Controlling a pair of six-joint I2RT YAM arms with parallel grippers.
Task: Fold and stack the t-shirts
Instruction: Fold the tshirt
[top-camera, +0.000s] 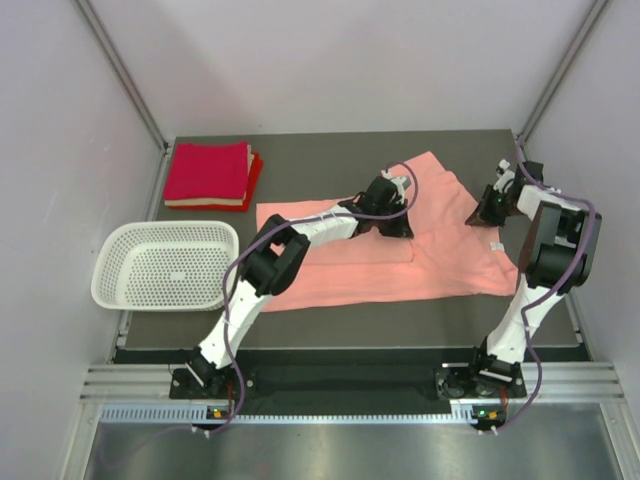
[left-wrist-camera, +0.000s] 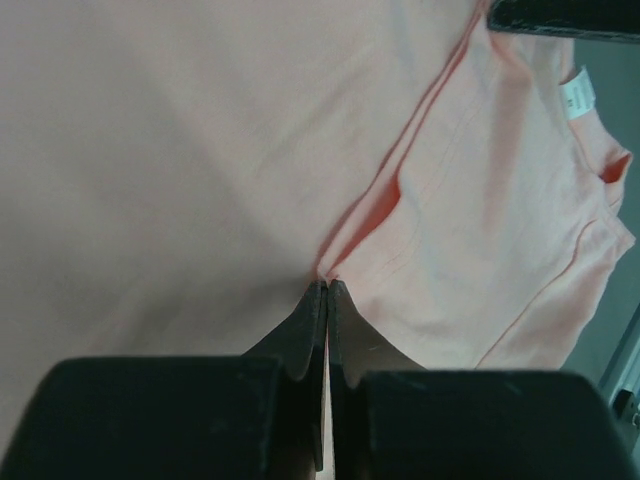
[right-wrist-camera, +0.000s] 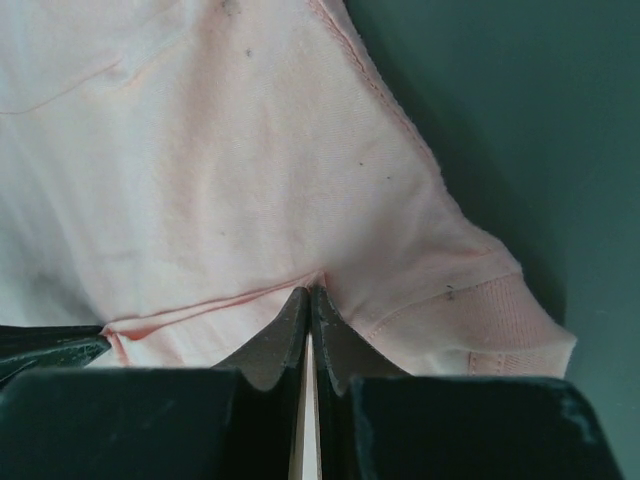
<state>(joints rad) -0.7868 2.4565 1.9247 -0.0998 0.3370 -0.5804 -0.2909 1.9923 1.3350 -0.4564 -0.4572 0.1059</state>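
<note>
A salmon-pink t-shirt (top-camera: 390, 262) lies spread on the dark table, partly folded, with a small white tag (left-wrist-camera: 577, 93) near its collar. My left gripper (top-camera: 392, 222) is shut on a fold of the pink cloth (left-wrist-camera: 327, 282) near the shirt's middle. My right gripper (top-camera: 490, 212) is shut on a fold a little in from the shirt's edge, near the collar. Crimson folded t-shirts (top-camera: 210, 175) sit stacked at the table's far left corner.
A white perforated plastic basket (top-camera: 165, 265) stands at the left, hanging over the table's left edge. Grey walls close in the table on three sides. The dark table (top-camera: 330, 150) shows bare behind the shirt and along the near edge.
</note>
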